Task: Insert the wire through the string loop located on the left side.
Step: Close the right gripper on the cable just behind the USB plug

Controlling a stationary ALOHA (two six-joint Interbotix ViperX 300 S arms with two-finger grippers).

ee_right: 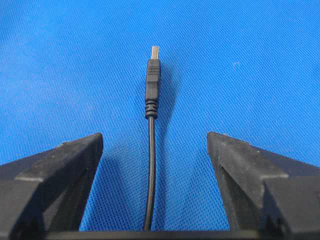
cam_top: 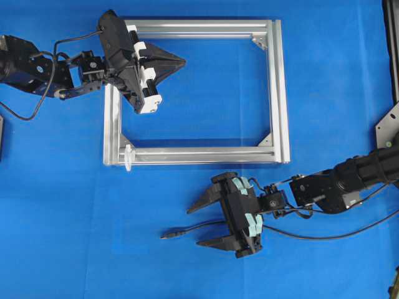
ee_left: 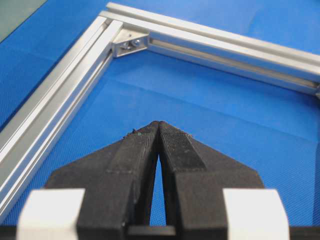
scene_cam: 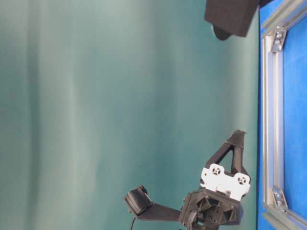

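The wire (ee_right: 150, 165) lies on the blue mat at about six o'clock of the overhead view, running straight up between my right gripper (cam_top: 207, 225) fingers with its plug tip (ee_right: 153, 82) ahead at twelve in my wrist view; those jaws stand wide and grip nothing yet, so I judge this the pick-up step. Next I should close behind the plug, then carry it toward eleven to the string loop (cam_top: 128, 156) on the frame's (cam_top: 277, 93) near bar. My left gripper (cam_top: 181, 61) hangs pinched shut and empty near eleven, and I read no writing anywhere.
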